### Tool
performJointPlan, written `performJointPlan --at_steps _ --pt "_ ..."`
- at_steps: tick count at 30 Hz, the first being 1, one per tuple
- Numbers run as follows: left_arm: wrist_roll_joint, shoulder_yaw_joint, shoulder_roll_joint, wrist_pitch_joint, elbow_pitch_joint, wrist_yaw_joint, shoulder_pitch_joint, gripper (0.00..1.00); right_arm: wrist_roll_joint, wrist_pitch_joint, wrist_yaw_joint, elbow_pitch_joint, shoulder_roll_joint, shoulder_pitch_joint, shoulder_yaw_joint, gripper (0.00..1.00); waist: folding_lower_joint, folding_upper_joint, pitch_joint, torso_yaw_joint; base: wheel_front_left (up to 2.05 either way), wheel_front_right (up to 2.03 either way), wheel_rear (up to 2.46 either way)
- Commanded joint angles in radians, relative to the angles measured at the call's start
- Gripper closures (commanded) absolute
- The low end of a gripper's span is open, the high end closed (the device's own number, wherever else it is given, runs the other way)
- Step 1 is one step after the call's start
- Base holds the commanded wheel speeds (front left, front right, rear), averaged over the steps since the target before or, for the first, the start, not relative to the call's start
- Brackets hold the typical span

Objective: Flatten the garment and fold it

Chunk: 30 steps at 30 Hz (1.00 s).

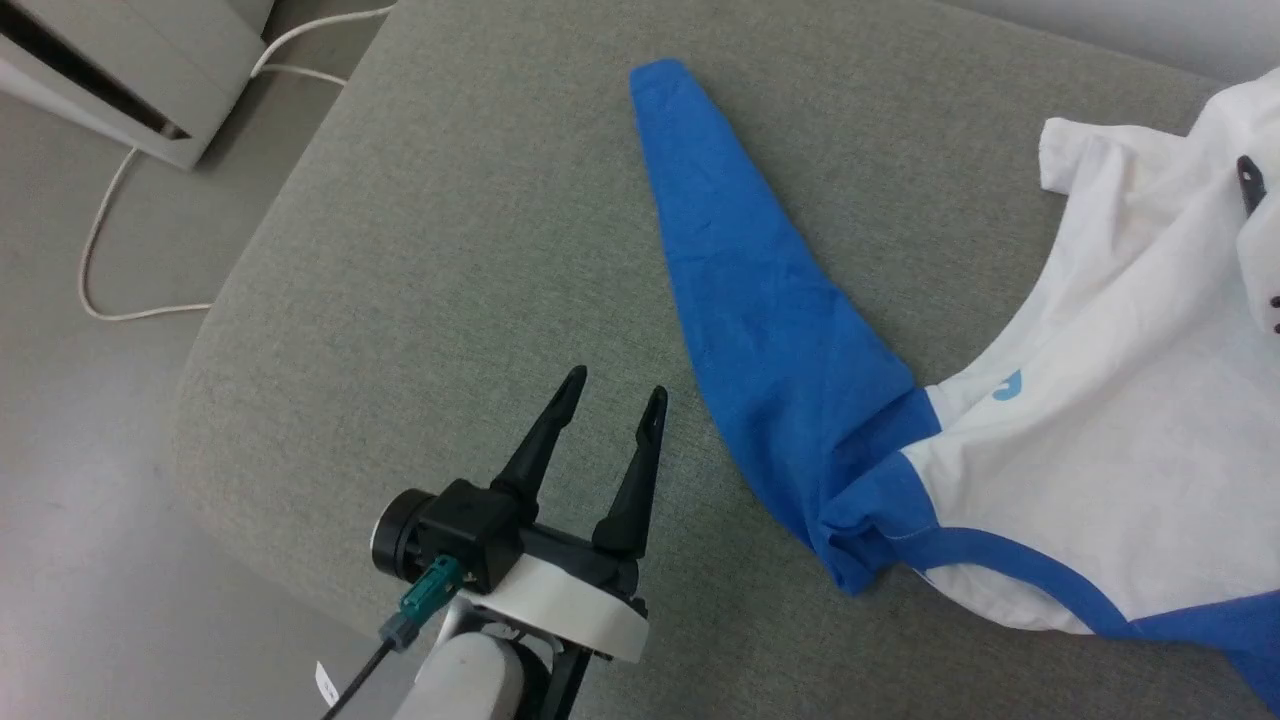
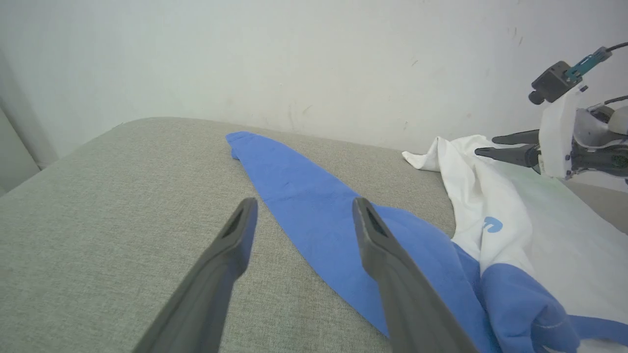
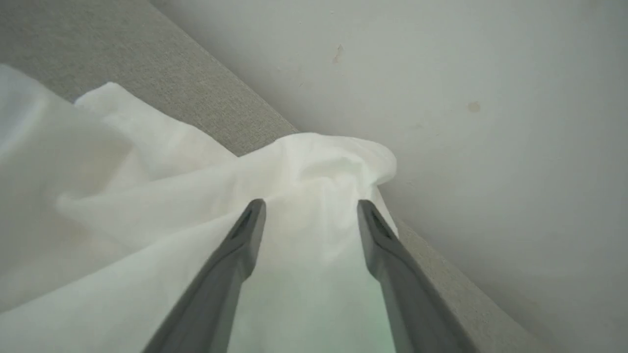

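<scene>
On the grey cushion [image 1: 450, 250], toward its right side: the garment [image 1: 1050, 470], not yet flat. One blue sleeve [image 1: 740, 290] laid out straight and smooth, slanting from the shoulder up to the cushion's far middle, cuff end well apart from the rest. White body [image 1: 1120, 330] rumpled to the right, with a far corner [image 1: 1065, 150] curled up and a long fold beside it. Small light-blue mark [image 1: 1008, 384] on the white, just beside the sleeve seam. Blue neckband [image 1: 1000, 565] curving along the near edge, bunched where it meets the shoulder.

Spread wide and empty: the left gripper [image 1: 616, 385], poised over bare cushion just left of the sleeve's wide end, apart from the cloth, fingers pointing away from the robot.

Likewise spread wide: the right gripper [image 3: 311, 203], over the far right part of the white body. Loose white cloth heaped under and just past its fingertips, not pinched between them as far as the right wrist view tells. From the left wrist view, lying sideways above the white cloth, tips aimed toward the curled corner.

Close behind the cushion, a pale wall [image 2: 294, 59]. To the left, on the floor [image 1: 80, 450], a white cable [image 1: 95, 250] looping out beside a white unit [image 1: 130, 70].
</scene>
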Motion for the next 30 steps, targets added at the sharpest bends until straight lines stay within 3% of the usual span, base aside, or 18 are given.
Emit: performJointPlan --at_steps 1,8,15,24,30 --pt "0.016 0.011 -0.005 -0.005 0.007 -0.010 -0.004 0.00 0.023 -0.025 -0.002 0.007 0.010 0.004 0.004 0.00 0.0000 -0.0001 -0.062 -0.062 0.00 0.00 0.00" --pt "0.043 0.081 -0.001 -0.005 0.022 -0.032 0.031 0.00 0.153 -0.165 -0.002 -0.010 0.066 0.042 0.014 0.00 0.0000 -0.0001 -0.169 -0.189 0.00 0.00 0.00" --pt "0.047 0.151 0.010 -0.005 0.025 -0.042 0.073 0.00 0.264 -0.285 -0.002 -0.124 0.074 0.170 0.015 0.00 0.0000 -0.0001 -0.252 -0.316 0.00 0.00 0.00" --pt "0.032 0.232 0.040 -0.005 0.048 -0.040 0.117 0.00 0.317 -0.347 -0.002 -0.443 0.143 0.480 -0.102 0.00 0.0000 -0.0001 -0.293 -0.447 0.00 0.00 0.00" --pt "0.017 0.263 0.069 0.013 0.081 -0.032 0.105 0.00 0.262 -0.358 -0.002 -0.716 0.285 0.717 -0.249 0.00 0.0000 -0.0001 -0.296 -0.504 0.00 0.00 0.00"
